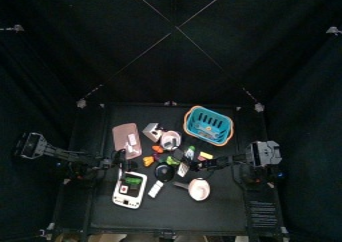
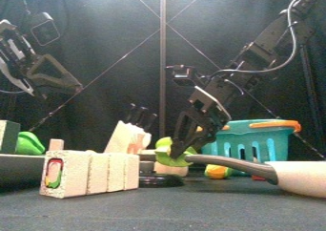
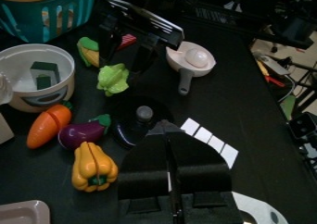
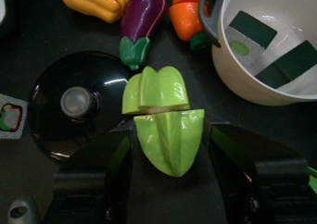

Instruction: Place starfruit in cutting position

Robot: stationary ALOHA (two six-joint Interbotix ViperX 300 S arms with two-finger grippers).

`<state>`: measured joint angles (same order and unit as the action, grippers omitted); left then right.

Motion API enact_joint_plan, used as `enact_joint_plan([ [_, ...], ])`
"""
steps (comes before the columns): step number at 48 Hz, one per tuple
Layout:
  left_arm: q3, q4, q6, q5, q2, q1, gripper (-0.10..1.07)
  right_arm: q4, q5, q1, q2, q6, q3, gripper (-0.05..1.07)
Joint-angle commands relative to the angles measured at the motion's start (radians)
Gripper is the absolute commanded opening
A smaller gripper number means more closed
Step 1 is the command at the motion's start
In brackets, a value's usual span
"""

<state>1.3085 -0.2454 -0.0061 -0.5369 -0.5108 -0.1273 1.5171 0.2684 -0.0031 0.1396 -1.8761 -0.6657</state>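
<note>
**Item: starfruit, in transit to cutting position — right arm working, left arm idle at frame left.**

Right gripper (image 4: 168,158): jaws clamped on the lower half of the starfruit (image 4: 162,126), which sits centre frame in the right wrist view, its two green halves joined at a visible seam. Adjacent: black round lid (image 4: 77,100) at left centre, just beside the fruit; eggplant (image 4: 140,24) and carrot (image 4: 186,10) at upper centre; white pot (image 4: 275,44) at upper right. Front view: fruit low, near the table (image 2: 166,211), centre frame. Left gripper (image 3: 173,168): jaws shut, holding nothing. Handling note (judgement): lower gently, keep the seam level and reachable, settle the fruit clear of lid and eggplant before easing the jaws apart, or it may topple.
</note>
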Motion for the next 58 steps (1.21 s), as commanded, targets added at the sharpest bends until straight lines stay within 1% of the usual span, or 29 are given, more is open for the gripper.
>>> enact_joint_plan([
  [1, -0.02, 0.0, 0.0, -0.005, 0.002, -0.006, 0.12, -0.031, 0.005, 0.003, -0.044, 0.0, 0.011, 0.68],
  [11, -0.028, 0.0, 0.003, -0.003, 0.002, -0.006, 0.12, -0.153, 0.026, 0.008, -0.08, 0.0, -0.006, 0.68],
  [17, -0.04, 0.0, 0.005, -0.003, 0.002, -0.006, 0.12, -0.242, 0.071, 0.035, -0.118, -0.002, -0.011, 0.68],
  [26, -0.044, 0.0, 0.005, -0.005, 0.002, 0.0, 0.12, -0.417, 0.19, 0.083, -0.16, -0.003, -0.003, 0.68],
  [33, -0.048, -0.005, 0.002, -0.005, 0.002, 0.003, 0.12, -0.548, 0.322, 0.137, -0.16, -0.005, 0.021, 0.68],
  [43, -0.048, -0.02, 0.002, -0.005, 0.002, -0.005, 0.12, -0.67, 0.477, 0.199, -0.13, -0.035, 0.074, 0.68],
  [47, -0.048, -0.025, 0.002, -0.003, 0.002, -0.011, 0.12, -0.687, 0.535, 0.213, -0.107, -0.071, 0.103, 0.68],
  [51, -0.049, -0.026, 0.002, -0.005, 0.002, -0.018, 0.12, -0.678, 0.586, 0.225, -0.078, -0.126, 0.132, 0.69],
  [58, -0.051, -0.026, 0.002, -0.005, 0.002, -0.023, 0.12, -0.672, 0.598, 0.242, -0.008, -0.252, 0.17, 0.69],
])
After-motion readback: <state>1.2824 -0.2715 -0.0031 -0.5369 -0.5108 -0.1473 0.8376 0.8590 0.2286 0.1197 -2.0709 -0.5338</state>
